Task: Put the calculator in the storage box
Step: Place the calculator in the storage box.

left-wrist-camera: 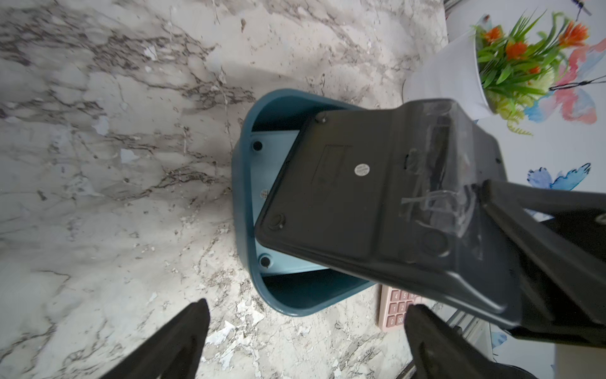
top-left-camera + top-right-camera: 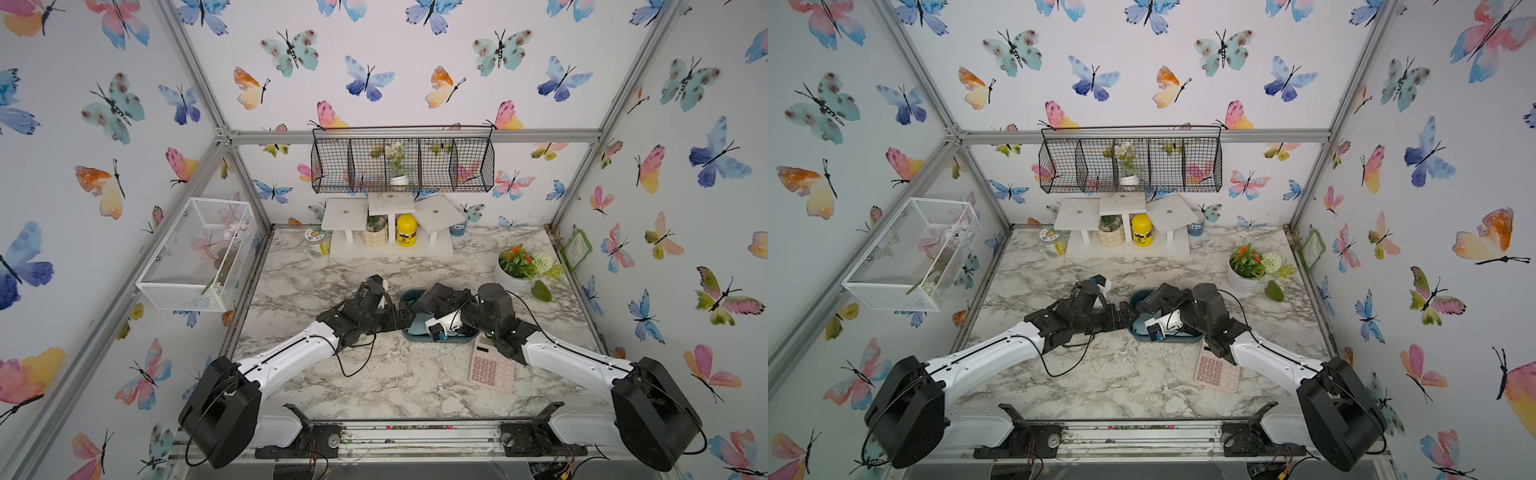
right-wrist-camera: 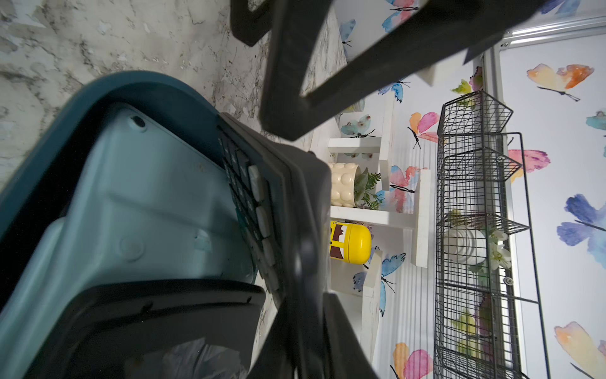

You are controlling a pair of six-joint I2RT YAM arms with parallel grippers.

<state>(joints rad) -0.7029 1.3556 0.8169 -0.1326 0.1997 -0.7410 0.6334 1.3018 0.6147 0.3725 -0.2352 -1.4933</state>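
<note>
Black calculator (image 1: 360, 203) tilts keys-down, its low end inside the blue storage box (image 1: 242, 183), above a pale blue calculator (image 1: 272, 147) lying face down there. Right claw (image 3: 305, 331) is clamped on its high end. Left claw (image 1: 308, 305) gapes wide beside the box. Pink calculator (image 2: 492, 370) lies on the table (image 2: 395, 382) nearby.

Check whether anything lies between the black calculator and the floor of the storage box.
Yes. A pale blue flat item, seemingly a face-down calculator, already lies on the floor of the storage box, directly under the tilted black calculator. Another black item also lies in the box, on top of the pale blue one.
</note>
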